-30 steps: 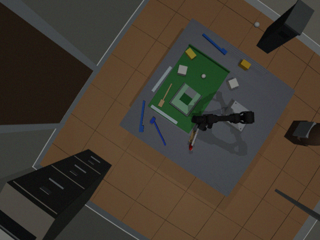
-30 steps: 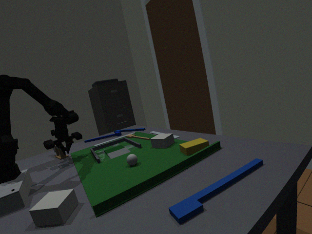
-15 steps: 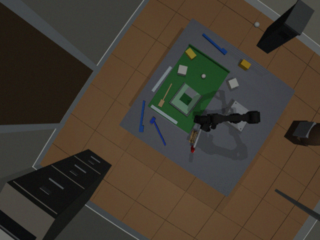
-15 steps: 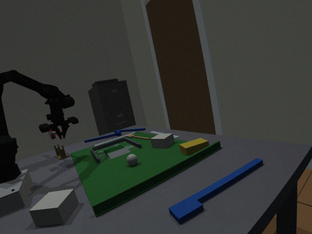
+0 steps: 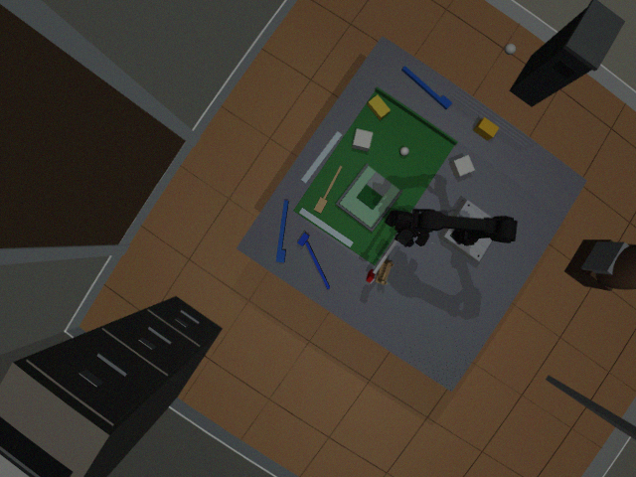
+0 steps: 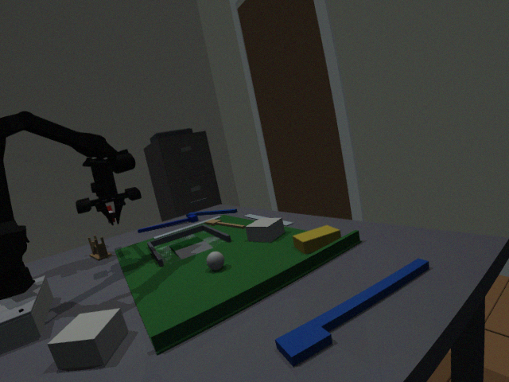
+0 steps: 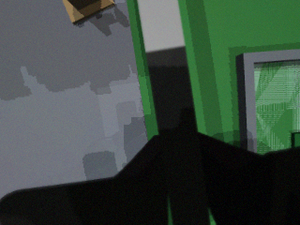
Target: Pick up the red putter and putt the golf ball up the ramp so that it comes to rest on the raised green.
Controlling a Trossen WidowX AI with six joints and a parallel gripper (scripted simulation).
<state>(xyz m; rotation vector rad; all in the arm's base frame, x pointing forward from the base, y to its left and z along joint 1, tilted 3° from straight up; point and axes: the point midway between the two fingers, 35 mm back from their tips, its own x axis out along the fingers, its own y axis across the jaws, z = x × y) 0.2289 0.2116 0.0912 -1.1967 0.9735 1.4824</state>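
A dim room with a brown door (image 6: pixel 296 107) and a dark filing cabinet (image 6: pixel 183 173) surrounds a grey table (image 6: pixel 394 329) standing on a tiled floor (image 5: pixel 318 390). On the table lies a green course board (image 6: pixel 192 296), and the white golf ball (image 6: pixel 215 260) rests on it, on the near side of the framed raised green (image 5: pixel 370 197). The exterior view shows the black arm reaching from the left with its gripper (image 6: pixel 110 212) lifted well above the table, fingers clamped on the red putter (image 6: pixel 109 208), of which only a small red and white patch shows between them. The top view adds what that angle hides: the putter's pale shaft runs from under the gripper (image 5: pixel 410 237) to its red head (image 5: pixel 371 275), which sits just beside a small tan stand (image 5: pixel 384 271) off the board's corner. It also shows three blue putters, one of them (image 5: pixel 426 86) at the far edge, a tan putter (image 5: pixel 328 190) lying on the board, and a second white ball (image 5: pixel 510 48) on the floor. The wrist view gives the board's edge, part of the green's grey frame (image 7: pixel 244 103) and the stand (image 7: pixel 86 9) far below, with the dark fingers filling its lower part.
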